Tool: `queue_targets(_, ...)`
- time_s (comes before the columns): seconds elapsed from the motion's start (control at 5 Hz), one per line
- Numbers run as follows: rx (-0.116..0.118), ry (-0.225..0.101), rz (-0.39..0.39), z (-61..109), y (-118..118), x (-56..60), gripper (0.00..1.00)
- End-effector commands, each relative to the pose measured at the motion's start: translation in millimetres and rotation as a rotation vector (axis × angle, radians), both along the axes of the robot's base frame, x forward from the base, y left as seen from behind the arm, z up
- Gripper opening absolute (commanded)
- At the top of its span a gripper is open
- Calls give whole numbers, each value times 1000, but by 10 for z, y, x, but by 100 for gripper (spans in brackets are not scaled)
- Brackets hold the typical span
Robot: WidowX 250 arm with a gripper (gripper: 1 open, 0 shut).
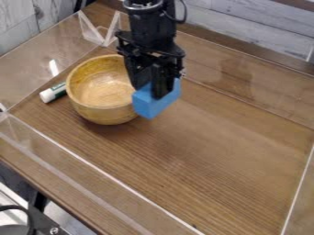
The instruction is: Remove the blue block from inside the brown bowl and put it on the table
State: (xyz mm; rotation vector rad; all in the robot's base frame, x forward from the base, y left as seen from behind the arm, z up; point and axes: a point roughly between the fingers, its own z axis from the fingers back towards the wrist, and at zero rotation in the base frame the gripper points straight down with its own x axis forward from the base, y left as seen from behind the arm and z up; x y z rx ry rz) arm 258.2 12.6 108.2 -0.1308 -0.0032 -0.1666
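The blue block [151, 103] hangs in the air just past the right rim of the brown bowl [101, 92], pinched between the black fingers of my gripper [153, 90], which is shut on it. The bowl's honey-coloured inside holds nothing that I can see. The bowl rests on the wood-grain table [208, 147] at the left. The block sits a little above the tabletop, right beside the bowl's outer wall.
A small white-and-green marker-like object [53, 92] lies on the table left of the bowl. Low clear plastic walls [73, 151] run along the table's edges. Open tabletop stretches to the right and front of the bowl.
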Motion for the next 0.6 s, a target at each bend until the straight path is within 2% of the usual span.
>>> queue_targets(0.0, 1, -66, -12, 149, -50, 13, 0)
queue_targets(0.4, -7, -73, -23, 131, -138, -35, 0)
